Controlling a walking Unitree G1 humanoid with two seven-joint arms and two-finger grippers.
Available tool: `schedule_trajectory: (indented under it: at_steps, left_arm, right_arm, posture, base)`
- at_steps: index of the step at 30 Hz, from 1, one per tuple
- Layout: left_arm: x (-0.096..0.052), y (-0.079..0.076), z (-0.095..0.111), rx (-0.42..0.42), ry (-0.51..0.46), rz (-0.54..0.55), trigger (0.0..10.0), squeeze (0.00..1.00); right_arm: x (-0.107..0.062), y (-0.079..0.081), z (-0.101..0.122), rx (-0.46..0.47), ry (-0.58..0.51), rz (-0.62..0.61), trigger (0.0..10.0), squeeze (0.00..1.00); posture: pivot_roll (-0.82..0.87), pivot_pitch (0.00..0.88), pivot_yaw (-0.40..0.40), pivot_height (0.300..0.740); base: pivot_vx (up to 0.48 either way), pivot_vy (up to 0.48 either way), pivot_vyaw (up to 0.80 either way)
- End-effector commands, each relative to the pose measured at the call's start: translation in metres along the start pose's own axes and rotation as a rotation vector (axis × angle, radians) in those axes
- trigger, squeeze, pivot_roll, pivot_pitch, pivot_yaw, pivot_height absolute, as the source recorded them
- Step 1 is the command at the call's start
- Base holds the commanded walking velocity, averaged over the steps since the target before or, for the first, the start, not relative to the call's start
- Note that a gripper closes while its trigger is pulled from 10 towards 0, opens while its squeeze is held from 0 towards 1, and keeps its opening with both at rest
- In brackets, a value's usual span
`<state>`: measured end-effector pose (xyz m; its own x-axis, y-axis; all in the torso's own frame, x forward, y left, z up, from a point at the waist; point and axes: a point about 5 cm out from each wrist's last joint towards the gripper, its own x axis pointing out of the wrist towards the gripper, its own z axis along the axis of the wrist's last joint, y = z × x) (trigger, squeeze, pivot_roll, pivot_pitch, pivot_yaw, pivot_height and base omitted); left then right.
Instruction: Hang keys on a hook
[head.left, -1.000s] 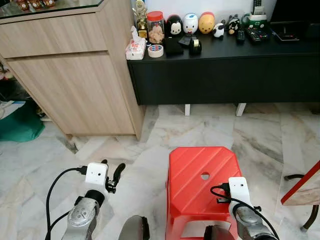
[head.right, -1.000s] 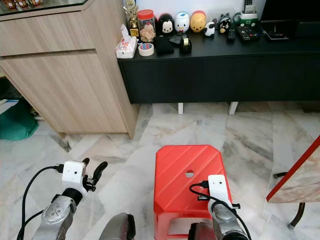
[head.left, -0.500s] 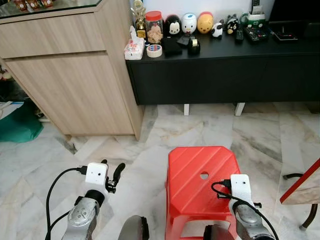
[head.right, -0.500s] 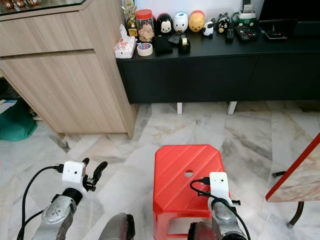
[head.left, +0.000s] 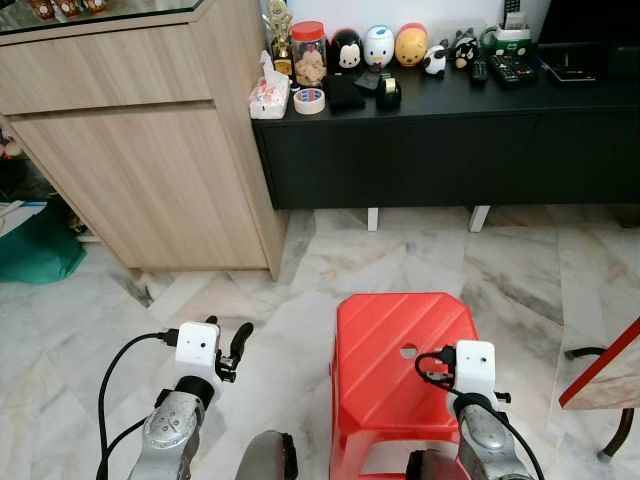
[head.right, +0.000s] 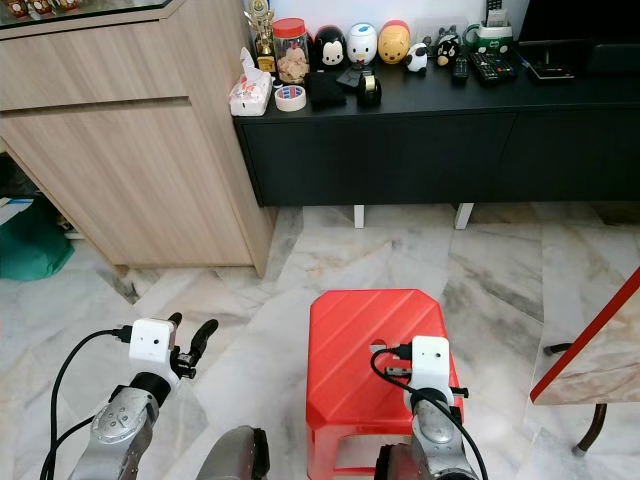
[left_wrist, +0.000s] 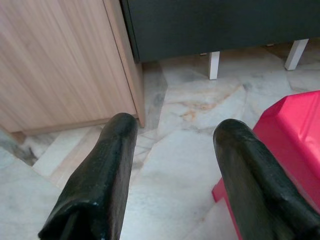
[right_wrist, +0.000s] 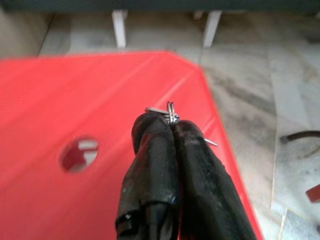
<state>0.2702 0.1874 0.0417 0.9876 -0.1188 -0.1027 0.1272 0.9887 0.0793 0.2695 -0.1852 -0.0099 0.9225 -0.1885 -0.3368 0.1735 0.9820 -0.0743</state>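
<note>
My right gripper (right_wrist: 171, 125) is shut on a silver key ring (right_wrist: 170, 114), which sticks out between the fingertips; a thin metal tip pokes out at the side. It hovers over the top of a red plastic stool (head.left: 385, 335), near the stool's round hole (right_wrist: 79, 154). In the eye views the right wrist (head.left: 474, 364) is above the stool's near right part. My left gripper (left_wrist: 175, 132) is open and holds nothing, well above the marble floor to the left of the stool, with its black fingers (head.left: 238, 343) pointing forward.
A light wood cabinet (head.left: 140, 150) stands ahead on the left. A low black sideboard (head.left: 450, 150) on white legs carries figurines, a jar, a tape roll (head.left: 310, 101) and remotes. A green bag (head.left: 40, 245) lies far left. A red-edged table (head.left: 605, 370) juts in at right.
My right wrist has moved a little forward and to the left over the stool. The left arm has shifted only slightly.
</note>
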Motion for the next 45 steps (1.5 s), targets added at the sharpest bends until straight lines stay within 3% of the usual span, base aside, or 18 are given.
schedule_trajectory:
  at_steps: [1, 7, 25, 34, 45]
  left_arm:
    - [0.000, 0.000, -0.003, 0.015, 0.012, 0.007, 10.0, 0.00]
    - [0.004, -0.004, -0.002, 0.018, 0.001, 0.003, 10.0, 0.00]
    - [0.004, 0.000, -0.010, 0.020, 0.020, 0.029, 10.0, 0.00]
    - [-0.001, 0.006, -0.022, 0.026, 0.072, 0.044, 10.0, 0.00]
    - [-0.007, 0.012, -0.041, 0.026, 0.173, 0.062, 10.0, 0.00]
  right_arm:
    - [-0.001, -0.002, 0.002, 0.043, -0.031, -0.008, 10.0, 0.00]
    - [0.002, -0.006, 0.012, 0.164, -0.081, -0.012, 10.0, 0.00]
    - [0.001, -0.005, 0.009, 0.178, -0.055, 0.031, 10.0, 0.00]
    - [-0.007, -0.012, -0.017, 0.153, 0.066, 0.005, 10.0, 0.00]
    - [-0.034, -0.019, -0.068, 0.100, 0.325, -0.006, 10.0, 0.00]
  posture:
    - [0.06, 0.033, 0.037, 0.628]
    - [0.05, 0.023, 0.024, 0.628]
    - [0.04, 0.000, 0.016, 0.737]
    - [0.04, 0.000, 0.015, 0.740]
    - [0.04, 0.000, 0.018, 0.740]
  base:
    - [0.000, 0.000, 0.00]
    - [0.000, 0.000, 0.00]
    - [0.000, 0.000, 0.00]
    - [0.000, 0.000, 0.00]
    - [0.000, 0.000, 0.00]
